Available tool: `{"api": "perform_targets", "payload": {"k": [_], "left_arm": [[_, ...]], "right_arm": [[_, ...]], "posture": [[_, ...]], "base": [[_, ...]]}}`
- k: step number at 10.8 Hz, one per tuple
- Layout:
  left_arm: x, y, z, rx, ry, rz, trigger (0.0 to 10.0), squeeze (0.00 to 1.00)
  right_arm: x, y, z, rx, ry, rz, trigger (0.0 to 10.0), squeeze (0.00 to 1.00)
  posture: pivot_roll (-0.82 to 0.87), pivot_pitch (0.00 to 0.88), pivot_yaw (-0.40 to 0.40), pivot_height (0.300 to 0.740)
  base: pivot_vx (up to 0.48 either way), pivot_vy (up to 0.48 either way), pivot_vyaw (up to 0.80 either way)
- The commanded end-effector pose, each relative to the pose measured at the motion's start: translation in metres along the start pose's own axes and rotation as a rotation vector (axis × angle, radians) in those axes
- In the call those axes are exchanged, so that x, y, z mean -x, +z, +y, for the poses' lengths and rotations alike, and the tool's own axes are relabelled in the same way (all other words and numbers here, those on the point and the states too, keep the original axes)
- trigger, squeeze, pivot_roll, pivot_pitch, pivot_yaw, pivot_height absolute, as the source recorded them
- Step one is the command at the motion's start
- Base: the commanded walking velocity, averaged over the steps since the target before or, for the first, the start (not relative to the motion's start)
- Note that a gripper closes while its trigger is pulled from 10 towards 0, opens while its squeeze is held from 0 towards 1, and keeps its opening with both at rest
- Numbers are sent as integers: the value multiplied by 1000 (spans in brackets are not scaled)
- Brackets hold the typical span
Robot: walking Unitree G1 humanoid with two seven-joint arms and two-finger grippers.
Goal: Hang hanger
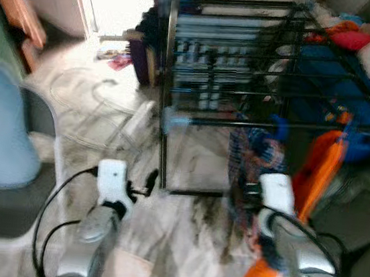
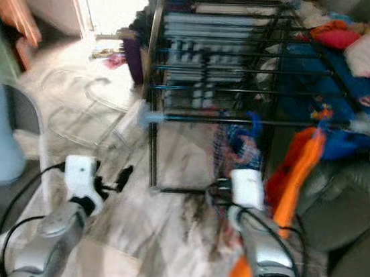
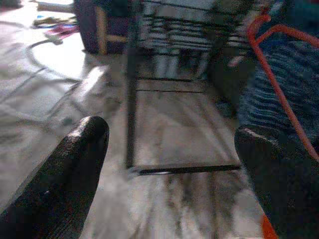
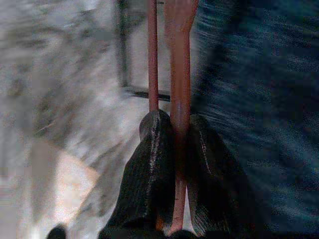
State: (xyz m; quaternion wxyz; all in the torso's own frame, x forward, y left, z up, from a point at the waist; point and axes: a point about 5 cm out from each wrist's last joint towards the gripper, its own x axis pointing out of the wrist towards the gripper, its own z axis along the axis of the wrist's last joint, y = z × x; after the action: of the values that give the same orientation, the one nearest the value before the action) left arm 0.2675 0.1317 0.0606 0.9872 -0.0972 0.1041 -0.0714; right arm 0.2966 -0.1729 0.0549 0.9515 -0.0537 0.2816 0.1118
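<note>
Resting seemingly between right tool (image 4: 174, 144) fingers: hanger (image 4: 179, 74)

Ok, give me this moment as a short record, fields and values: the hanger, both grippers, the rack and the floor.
hanger: orange hanger with nothing on it, held beside the rack
right gripper: right gripper shut on the hanger's orange bar
left gripper: left gripper open, holding nothing, low over the floor facing the rack
rack: black metal drying rack, standing ahead of the robot
hung yet: no, the hanger is not yet on a rack bar
floor: pale marble floor
image quality: blurred
</note>
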Motion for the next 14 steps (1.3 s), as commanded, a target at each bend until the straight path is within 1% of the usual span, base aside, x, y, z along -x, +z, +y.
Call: {"api": "perform_targets", "payload": {"k": [1, 3, 4, 5, 6, 7, 8, 9, 10, 11, 12, 13, 14], "left_arm": [[1, 0, 5, -9, 19, 2, 10000, 0], [1, -1, 4, -14, 21, 7, 10000, 0], [0, -1, 3, -14, 12, 8, 10000, 0], [0, -1, 2, -7, 0, 10, 10000, 0], [1, -2, 0, 18, -23, 22, 10000, 0], [2, -3, -1, 29, -35, 32, 10000, 0], [4, -5, -3, 47, -49, 36, 10000, 0], [5, -6, -3, 50, -48, 41, 10000, 0], [6, -7, -3, 55, -49, 52, 10000, 0], [6, -8, -4, 61, -61, 63, 10000, 0], [6, -8, -5, 66, -70, 71, 10000, 0], [6, -8, -5, 68, -74, 77, 10000, 0], [6, -10, -6, 71, -75, 88, 10000, 0]], "right_arm": [[3, 6, 2, 19, 16, -27, 10000, 0], [5, 11, 8, 66, 58, -55, 10000, 0], [3, 19, 9, 88, 58, -78, 10000, 0], [1, 25, 7, 97, 39, -90, 10000, 0], [-5, 35, 2, 93, -5, -102, 10000, 0], [-9, 42, 0, 84, -23, -110, 10000, 0], [-13, 56, -1, 77, -38, -137, 10000, 0], [-16, 61, -3, 84, -60, -139, 10000, 0], [-21, 65, -6, 66, -94, -118, 10000, 0], [-28, 68, -4, 7, -107, -70, 10000, 0], [-32, 70, -1, -9, -109, -58, 10000, 0], [-34, 69, 3, -3, -109, -46, 10000, 0], [-37, 65, 12, -10, -92, -18, 10000, 0]], "posture": [[-133, 0, 45, 740], [-134, 0, 53, 740], [-134, 0, 54, 740], [-134, 0, 54, 740], [-129, 0, 53, 740], [-122, 0, 47, 740], [-111, 0, 40, 740], [-107, 0, 37, 740], [-103, 0, 31, 740], [-98, 0, 24, 740], [-98, 0, 24, 740], [-95, 0, 21, 740], [-92, 0, 19, 740]], "base": [[0, 0, 0], [0, 0, 0], [0, 0, 0], [0, 0, 0], [0, 0, 0], [0, 0, 0], [0, 0, 0], [0, 0, 0], [0, 0, 0], [0, 0, 0], [0, 0, 0], [0, 0, 0], [0, 0, 0]]}}
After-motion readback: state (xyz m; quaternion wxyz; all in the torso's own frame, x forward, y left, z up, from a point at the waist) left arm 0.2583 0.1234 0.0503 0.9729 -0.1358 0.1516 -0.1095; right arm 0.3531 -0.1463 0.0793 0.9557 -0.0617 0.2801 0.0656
